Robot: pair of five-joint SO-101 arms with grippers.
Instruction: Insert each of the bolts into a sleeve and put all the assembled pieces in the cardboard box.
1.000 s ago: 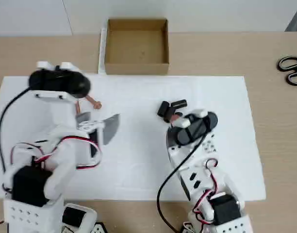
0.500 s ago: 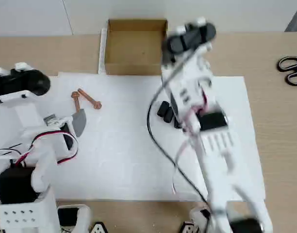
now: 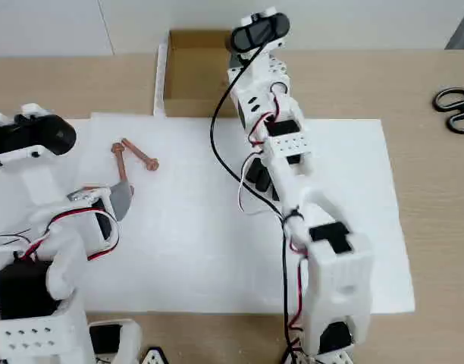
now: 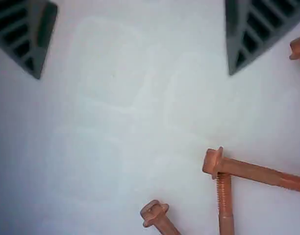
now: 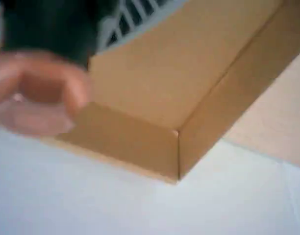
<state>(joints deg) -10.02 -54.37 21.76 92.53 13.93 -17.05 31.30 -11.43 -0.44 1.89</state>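
One piece at the box; loose bolts not yet sleeved.
High view: right arm [image 3: 281, 144] stretched out to the cardboard box [image 3: 162, 76]; black sleeves [image 3: 252, 172] on the foam sheet [image 3: 202, 243] beside that arm; copper bolts [image 3: 139, 154] loose near the left gripper [image 3: 114, 199]. Left wrist view: fingers wide apart, nothing held; four bolts lie bare on the sheet. Right wrist view: right gripper [image 5: 57, 54] looks clamped on a blurred bolt-and-sleeve piece [image 5: 37, 93] at the box's corner, not released; my read: early, most bolts remain.
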